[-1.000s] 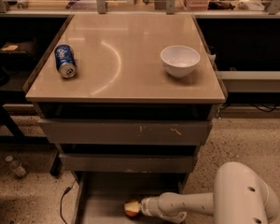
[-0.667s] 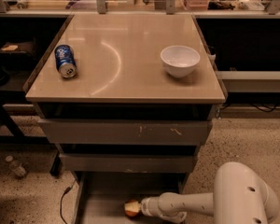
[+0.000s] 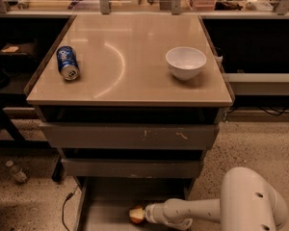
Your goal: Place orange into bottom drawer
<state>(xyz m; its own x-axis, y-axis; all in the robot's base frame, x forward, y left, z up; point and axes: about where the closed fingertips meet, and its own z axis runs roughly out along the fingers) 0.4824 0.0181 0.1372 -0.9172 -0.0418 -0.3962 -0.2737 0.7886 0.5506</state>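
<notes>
The orange (image 3: pixel 135 215) is a small round fruit low in the open bottom drawer (image 3: pixel 106 203), a shallow grey tray pulled out beneath the two upper drawers. My gripper (image 3: pixel 140 215) reaches in from the right on a white arm and sits right against the orange, over the drawer floor. The fruit's right side is hidden by the gripper. I cannot tell whether the orange rests on the floor or hangs just above it.
A blue soda can (image 3: pixel 67 63) lies on its side on the tan tabletop at the left. A white bowl (image 3: pixel 186 62) stands at the right. The two upper drawers (image 3: pixel 130 136) are shut. A plastic bottle (image 3: pixel 15 171) and a cable lie on the floor at the left.
</notes>
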